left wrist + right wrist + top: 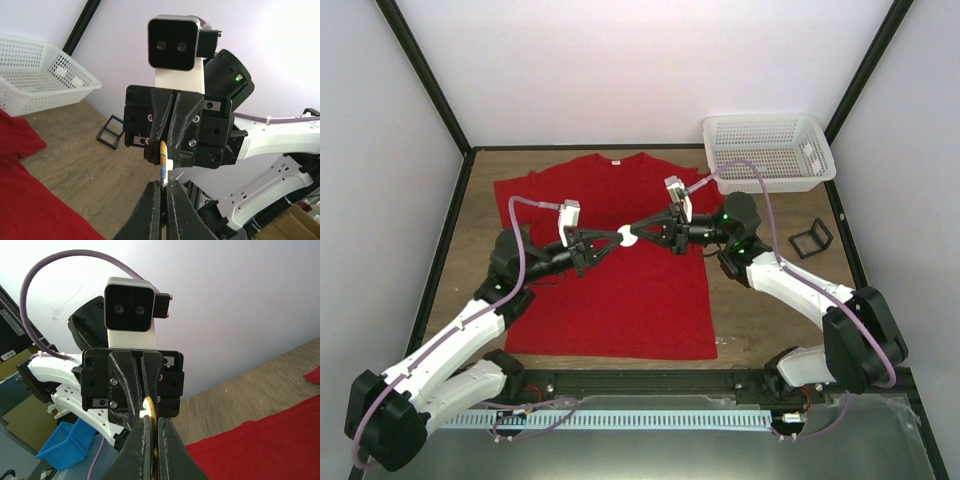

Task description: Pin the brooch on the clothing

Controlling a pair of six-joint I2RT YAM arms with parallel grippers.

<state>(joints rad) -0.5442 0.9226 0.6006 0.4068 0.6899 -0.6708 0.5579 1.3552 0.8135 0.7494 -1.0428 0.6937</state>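
Note:
The red T-shirt [610,290] lies flat on the table, neck to the back. Both grippers meet tip to tip above its chest. The brooch [629,238], a small pale round badge, is held between them. My left gripper [617,238] is shut on one edge of it and my right gripper [640,234] is shut on the opposite edge. In the left wrist view the brooch [163,160] shows edge-on, with mixed colours and a white back piece, between my left gripper [164,186] and the facing right one. In the right wrist view the brooch [151,407] shows edge-on between the jaws of my right gripper [153,421].
A white mesh basket [765,120] stands at the back right, off the shirt. A black wire-frame stand [810,238] sits on the wood right of the shirt, near the right arm. Black frame posts run along both side walls.

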